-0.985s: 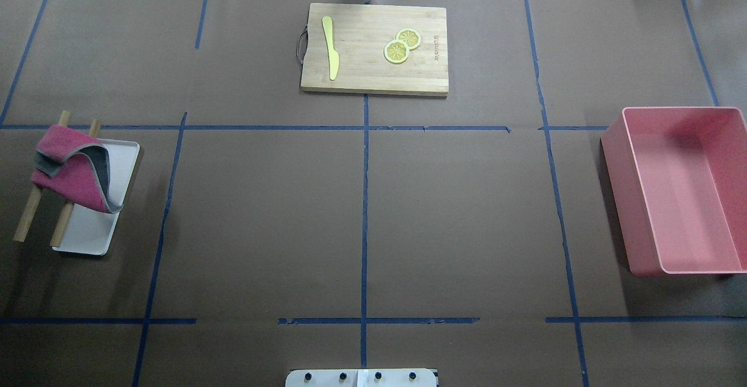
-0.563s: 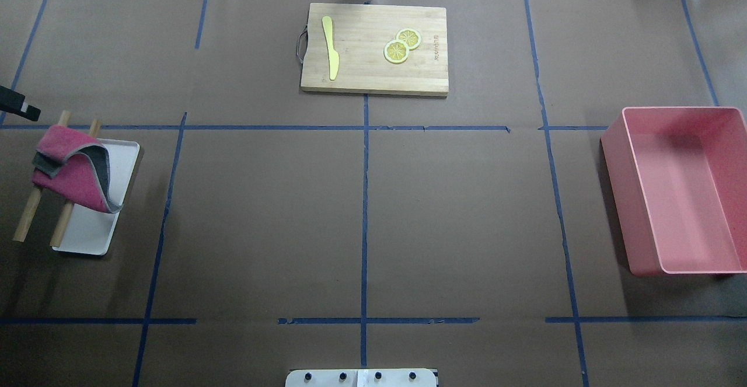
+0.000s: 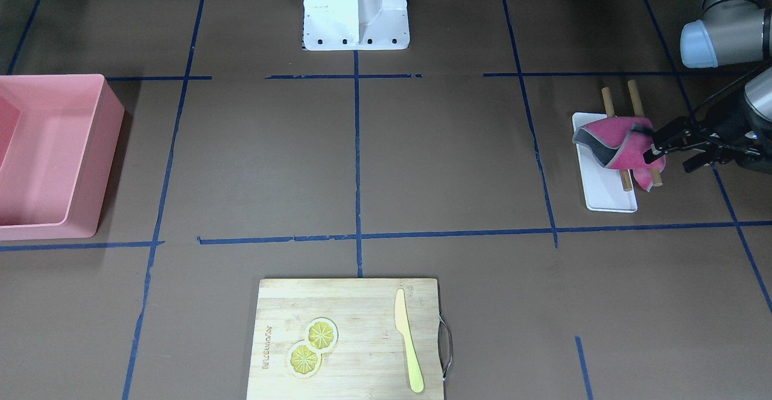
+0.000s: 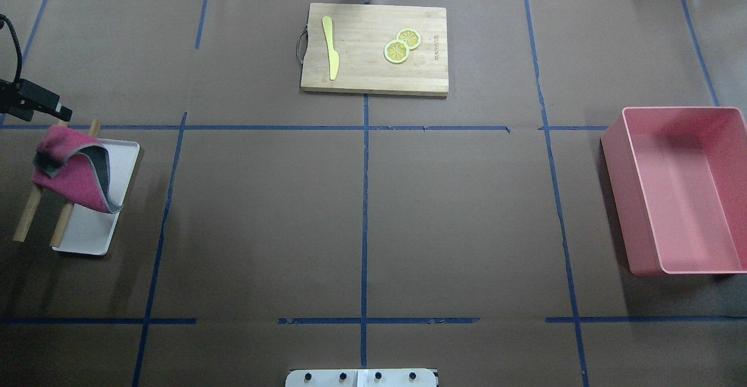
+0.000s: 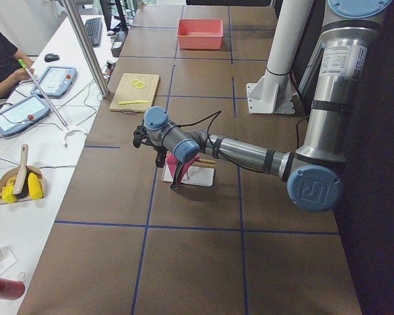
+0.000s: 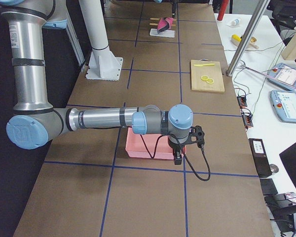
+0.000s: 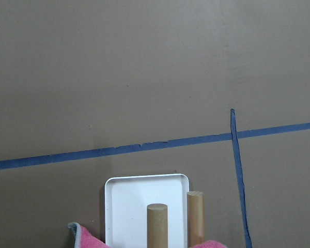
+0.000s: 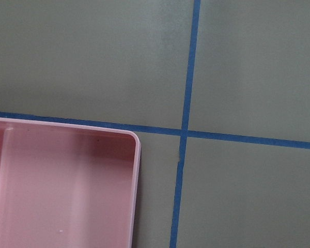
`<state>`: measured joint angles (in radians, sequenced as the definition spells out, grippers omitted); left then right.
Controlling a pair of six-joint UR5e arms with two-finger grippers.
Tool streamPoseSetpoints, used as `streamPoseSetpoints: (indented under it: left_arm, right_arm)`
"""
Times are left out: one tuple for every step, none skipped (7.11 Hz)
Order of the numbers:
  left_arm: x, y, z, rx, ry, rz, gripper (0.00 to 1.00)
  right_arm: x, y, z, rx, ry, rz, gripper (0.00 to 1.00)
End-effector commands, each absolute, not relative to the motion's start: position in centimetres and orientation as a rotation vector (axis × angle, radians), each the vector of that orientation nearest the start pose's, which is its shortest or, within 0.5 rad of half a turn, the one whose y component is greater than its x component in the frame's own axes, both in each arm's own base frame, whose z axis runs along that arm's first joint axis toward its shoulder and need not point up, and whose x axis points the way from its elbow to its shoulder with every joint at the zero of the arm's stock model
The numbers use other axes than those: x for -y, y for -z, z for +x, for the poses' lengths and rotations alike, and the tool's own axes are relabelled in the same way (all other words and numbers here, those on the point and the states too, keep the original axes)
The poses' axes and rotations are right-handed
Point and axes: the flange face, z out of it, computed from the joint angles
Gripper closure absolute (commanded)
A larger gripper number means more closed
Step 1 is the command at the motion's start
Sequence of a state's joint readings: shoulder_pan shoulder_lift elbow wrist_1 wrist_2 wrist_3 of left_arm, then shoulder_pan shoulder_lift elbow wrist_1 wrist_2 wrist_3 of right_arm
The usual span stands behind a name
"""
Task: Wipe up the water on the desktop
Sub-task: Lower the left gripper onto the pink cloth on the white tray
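At the left end of the dark-brown surface, the left end effector is held spread beside the pink cloth, which is draped on two wooden rods over a white tray. Nothing is gripped or wiped yet, and no water can be made out. A moment earlier this end effector was farther from the cloth. The right end effector is held open.

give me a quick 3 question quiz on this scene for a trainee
1. True or false: the cloth lies flat on the desktop.
2. How many lemon slices are on the cutting board? A one, B two, C three.
3. Which arm's tool is nearest the cloth?
Key: 1 false, it is draped over two dowels; 2 B; 3 left.
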<state>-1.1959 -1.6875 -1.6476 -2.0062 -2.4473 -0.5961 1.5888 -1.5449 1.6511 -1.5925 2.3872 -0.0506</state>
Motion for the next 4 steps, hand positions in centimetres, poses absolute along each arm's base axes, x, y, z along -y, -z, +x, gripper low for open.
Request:
streamPoseSetpoints:
  left_arm:
    - [53.0,-50.9,15.4,-1.015,-0.078,0.106,0.08]
    - [52.5,-51.5,15.2,-1.013,-0.076,0.098,0.08]
    - [52.4,-51.5,15.2,-1.014,-0.077,0.097,0.09]
    - [52.0,-52.0,15.0,-1.011,-0.074,0.090,0.13]
  right_arm:
    - [50.8,-60.2,6.6,0.811,0.075,0.111,0.00]
    - [50.8,-60.2,6.5,0.813,0.077,0.110,0.00]
    - [50.8,-60.2,6.5,0.811,0.077,0.110,0.00]
    - [50.8,-60.2,6.5,0.813,0.075,0.109,0.00]
